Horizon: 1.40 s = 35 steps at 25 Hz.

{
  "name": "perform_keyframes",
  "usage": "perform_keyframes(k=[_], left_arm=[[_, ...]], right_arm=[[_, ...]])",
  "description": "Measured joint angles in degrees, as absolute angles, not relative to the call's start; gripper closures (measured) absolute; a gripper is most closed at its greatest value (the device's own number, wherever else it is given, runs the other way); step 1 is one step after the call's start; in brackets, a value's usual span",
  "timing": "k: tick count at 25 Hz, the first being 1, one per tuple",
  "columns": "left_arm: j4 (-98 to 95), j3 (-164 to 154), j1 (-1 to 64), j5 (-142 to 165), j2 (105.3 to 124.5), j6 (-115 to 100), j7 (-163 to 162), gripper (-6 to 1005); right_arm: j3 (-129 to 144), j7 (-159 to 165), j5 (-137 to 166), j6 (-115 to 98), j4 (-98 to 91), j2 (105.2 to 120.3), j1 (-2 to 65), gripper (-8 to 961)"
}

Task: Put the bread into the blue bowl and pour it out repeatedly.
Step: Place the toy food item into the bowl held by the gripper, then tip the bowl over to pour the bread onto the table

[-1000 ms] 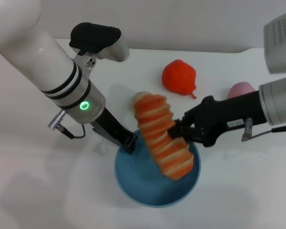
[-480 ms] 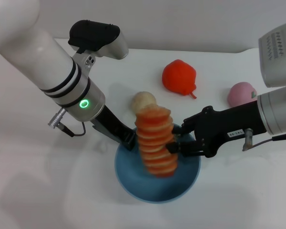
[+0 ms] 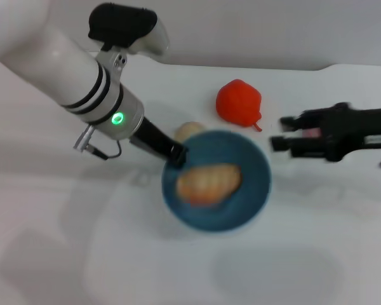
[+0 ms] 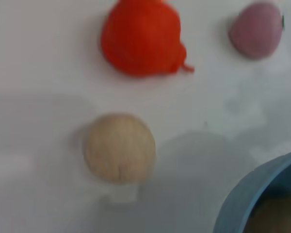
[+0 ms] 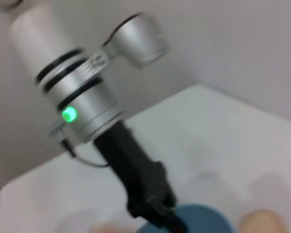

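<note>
White tabletop; bread lying inside the blue bowl
Left gripper pinches the bowl's rim; right gripper, fingers spread and empty, sits apart to the bowl's right; beige ball, red fruit, pink fruit behind

The bowl is light blue. The bread in it is orange with pale stripes. A bright red lump and a plain beige ball sit on the white table. A pink ball lies there too
</note>
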<state>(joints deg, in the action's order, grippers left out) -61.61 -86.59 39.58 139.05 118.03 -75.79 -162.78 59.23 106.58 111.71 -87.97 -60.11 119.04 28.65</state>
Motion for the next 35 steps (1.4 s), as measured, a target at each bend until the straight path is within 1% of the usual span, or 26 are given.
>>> perform_keyframes(k=[6, 10, 17, 22, 23, 26, 27, 28, 30, 35], left_arm=[[-61.95, -87.30, 39.49, 138.29, 118.39, -65.89, -162.09, 979], [-59.35, -92.45, 39.01, 133.83, 118.36, -51.35, -162.03, 979], [-57.84, -100.83, 38.99, 132.87, 118.47, -39.03, -161.96, 979], [-58.16, -107.77, 37.24, 132.47, 118.58, -29.43, -161.96, 979], [-58.21, -111.25, 36.20, 132.25, 118.57, -24.01, -161.96, 979], [-58.15, -113.55, 35.50, 132.18, 118.57, -19.84, -161.96, 979], [-57.88, -115.68, 34.76, 132.14, 118.56, -15.73, -161.96, 979], [-56.08, -121.78, 33.13, 132.09, 118.62, -2.58, -161.96, 980], [-54.29, -125.11, 32.58, 132.10, 118.70, 4.85, -161.96, 980], [-43.52, -137.26, 33.47, 132.31, 119.04, 29.81, -161.52, 980]], right_arm=[[43.21, 106.79, 111.65, -89.34, -57.45, 118.83, 24.59, 416], [32.93, 106.32, 112.22, -90.34, -54.06, 118.51, 20.95, 416], [29.01, 105.17, 112.27, -90.67, -50.92, 118.52, 17.49, 417], [27.95, 102.81, 112.44, -90.61, -47.52, 118.42, 16.68, 417], [27.89, 102.57, 112.62, -90.42, -47.08, 118.38, 16.64, 417], [27.49, 102.39, 113.52, -90.18, -46.62, 118.37, 16.30, 417], [27.25, 102.39, 113.75, -90.13, -46.59, 118.36, 16.15, 417], [27.25, 102.39, 113.75, -90.13, -46.59, 118.36, 16.15, 417], [26.31, 102.39, 114.41, -90.10, -46.43, 118.37, 15.82, 417], [23.58, 102.39, 116.11, -90.18, -46.09, 118.40, 15.07, 417]])
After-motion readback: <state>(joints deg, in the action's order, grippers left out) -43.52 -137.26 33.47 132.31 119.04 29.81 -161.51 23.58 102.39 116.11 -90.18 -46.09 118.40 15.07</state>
